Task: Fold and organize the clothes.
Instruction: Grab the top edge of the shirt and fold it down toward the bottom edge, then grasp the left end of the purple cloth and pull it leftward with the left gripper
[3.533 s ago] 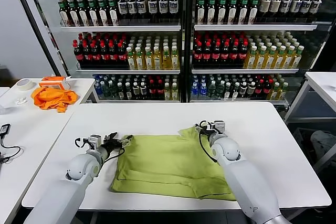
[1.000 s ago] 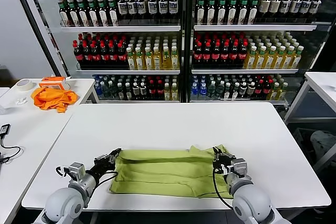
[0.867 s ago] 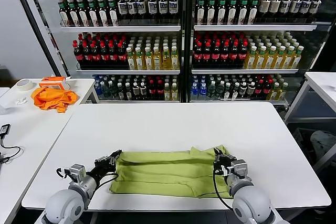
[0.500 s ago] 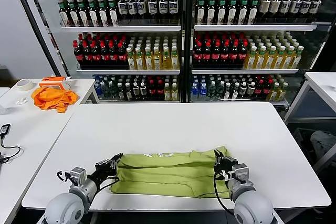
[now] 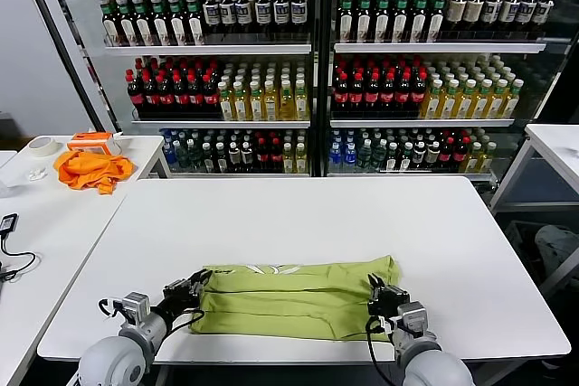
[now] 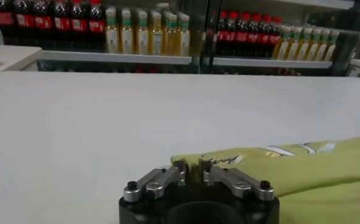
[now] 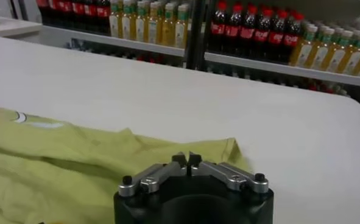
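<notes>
The lime T-shirt [image 5: 294, 300] lies folded into a long narrow strip near the front edge of the white table [image 5: 298, 214]. A strip of its white print [image 5: 258, 269] shows along the far fold. My left gripper [image 5: 194, 288] is at the strip's left end, slightly open at the fabric [image 6: 193, 167]; the shirt [image 6: 301, 164] runs away from it. My right gripper [image 5: 378, 294] is at the strip's right end with its fingers shut [image 7: 186, 159] at the shirt's edge [image 7: 76, 158]. Both sit low over the table.
A side table at the left holds an orange cloth [image 5: 90, 169], an orange box [image 5: 95, 140] and a tape roll [image 5: 41, 145]. Glass-door coolers full of bottles [image 5: 308, 70] stand behind the table. Another white table [image 5: 556, 146] is at the right.
Both grippers have moved toward the table's front edge, drawing the shirt's edge with them. The shirt went from a wide spread to a narrow strip, and the white print now shows.
</notes>
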Robot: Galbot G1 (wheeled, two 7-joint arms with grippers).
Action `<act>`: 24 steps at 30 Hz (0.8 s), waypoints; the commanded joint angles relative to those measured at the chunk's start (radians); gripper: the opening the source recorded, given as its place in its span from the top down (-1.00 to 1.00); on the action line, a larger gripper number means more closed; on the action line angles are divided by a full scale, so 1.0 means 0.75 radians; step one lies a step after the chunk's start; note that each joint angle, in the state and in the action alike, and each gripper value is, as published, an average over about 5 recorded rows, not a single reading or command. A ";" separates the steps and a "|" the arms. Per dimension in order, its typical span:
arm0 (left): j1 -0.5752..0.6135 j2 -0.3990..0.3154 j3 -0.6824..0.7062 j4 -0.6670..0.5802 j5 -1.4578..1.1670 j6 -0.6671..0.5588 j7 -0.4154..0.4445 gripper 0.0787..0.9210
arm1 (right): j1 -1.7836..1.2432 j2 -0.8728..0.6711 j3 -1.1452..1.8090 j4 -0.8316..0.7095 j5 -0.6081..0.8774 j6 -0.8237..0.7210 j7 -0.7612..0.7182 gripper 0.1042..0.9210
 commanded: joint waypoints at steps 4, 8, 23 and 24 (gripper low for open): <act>0.033 -0.004 0.005 -0.113 -0.073 0.000 -0.205 0.09 | -0.094 -0.005 0.089 0.126 -0.064 0.016 0.010 0.25; 0.074 -0.030 0.048 -0.158 -0.093 0.031 -0.344 -0.18 | -0.120 0.003 0.111 0.141 -0.094 0.029 0.010 0.00; 0.038 -0.119 0.204 -0.089 -0.090 0.006 -0.565 -0.77 | -0.155 0.029 0.109 0.108 -0.170 0.064 0.005 -0.76; 0.038 -0.118 0.206 -0.088 -0.088 0.018 -0.575 -0.77 | -0.155 0.029 0.111 0.108 -0.171 0.064 0.005 -0.76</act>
